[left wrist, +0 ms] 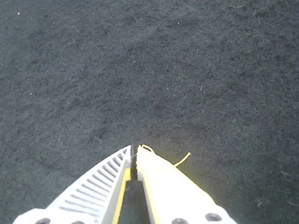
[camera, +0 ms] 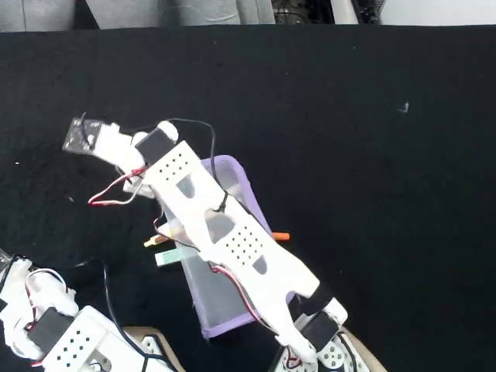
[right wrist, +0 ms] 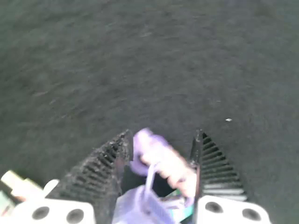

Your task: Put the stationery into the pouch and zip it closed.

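The purple pouch (camera: 208,304) lies open on the black cloth, mostly under my right arm, which stretches diagonally across it to the far left. My right gripper (camera: 79,136) (right wrist: 162,135) has its dark fingers part open around a purple and pink item (right wrist: 161,156). A thin purple loop hangs from the item. A yellow piece (camera: 154,241) and a pale green piece (camera: 173,257) lie at the pouch's left edge. An orange tip (camera: 280,235) pokes out at its right edge. My left gripper (left wrist: 134,151) (camera: 17,273) is shut and empty over bare cloth at the near left.
Red and black cables (camera: 108,195) trail from the right arm over the cloth left of the pouch. The black cloth (camera: 387,155) runs wide to the right and back. Both arm bases stand at the near edge.
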Motion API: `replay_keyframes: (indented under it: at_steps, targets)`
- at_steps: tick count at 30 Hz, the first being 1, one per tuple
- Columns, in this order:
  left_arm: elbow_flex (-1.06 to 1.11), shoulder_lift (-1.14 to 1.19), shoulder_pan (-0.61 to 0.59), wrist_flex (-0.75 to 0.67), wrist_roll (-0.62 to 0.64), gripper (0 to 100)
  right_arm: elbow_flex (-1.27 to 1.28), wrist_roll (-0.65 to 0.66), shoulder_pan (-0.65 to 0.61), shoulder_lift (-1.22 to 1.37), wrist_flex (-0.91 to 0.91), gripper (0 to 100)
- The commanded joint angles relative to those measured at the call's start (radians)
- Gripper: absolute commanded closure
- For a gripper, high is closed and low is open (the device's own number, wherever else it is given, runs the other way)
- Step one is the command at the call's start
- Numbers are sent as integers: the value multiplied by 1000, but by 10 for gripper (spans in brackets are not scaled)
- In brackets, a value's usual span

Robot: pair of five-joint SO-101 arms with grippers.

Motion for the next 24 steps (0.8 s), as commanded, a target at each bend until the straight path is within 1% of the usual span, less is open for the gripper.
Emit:
replay_keyframes:
  at_steps: [1,6,9,11,15,18,24]
  targets:
    - [19,-9,-7,-9,5,970,-45,40,-34,-70,66,783]
    - [19,-9,-7,-9,5,970,-35,41,-34,-74,69,783]
    - [19,-9,-7,-9,5,970,16,44,-34,-77,58,783]
    - [19,-9,-7,-9,5,970,50,84,-31,-76,40,786]
    - [19,-9,-7,-9,5,970,111,133,-9,-76,5,786]
    - [19,-9,-7,-9,5,970,131,133,15,-76,-21,787]
    - [19,-9,-7,-9,5,970,122,133,57,-84,-12,787]
